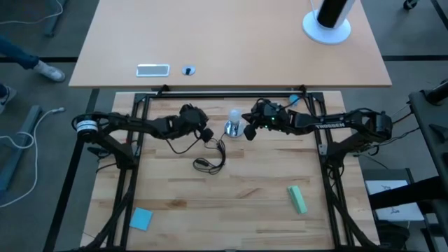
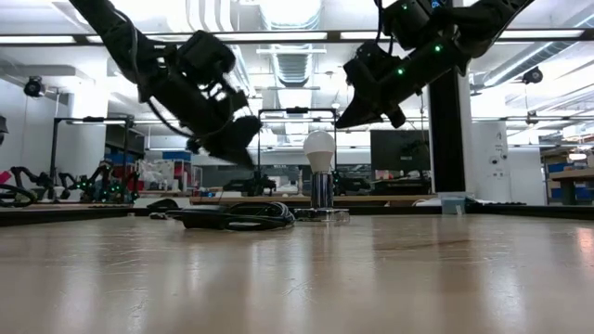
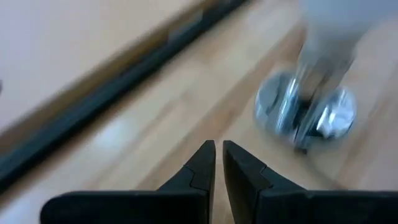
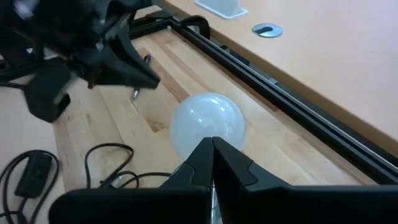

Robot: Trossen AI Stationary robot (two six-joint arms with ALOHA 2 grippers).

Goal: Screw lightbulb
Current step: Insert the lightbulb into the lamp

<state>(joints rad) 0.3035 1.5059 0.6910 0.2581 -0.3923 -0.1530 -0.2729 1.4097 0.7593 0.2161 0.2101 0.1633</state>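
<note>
Wood table [image 1: 238, 189], lab room behind; lightbulb [image 2: 319, 148] seemingly socketed; both hands clenched, empty.

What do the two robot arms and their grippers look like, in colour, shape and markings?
Both arms are dark, jointed and slim. The right arm carries white lettering and small green lights near its wrist. The left arm has a white band at its base. Each gripper ends in two black, pointed fingers.

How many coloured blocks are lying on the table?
2. A blue block lies near the table's front left corner, and a green block lies toward the front right. Others could be hidden under the arms.
</note>
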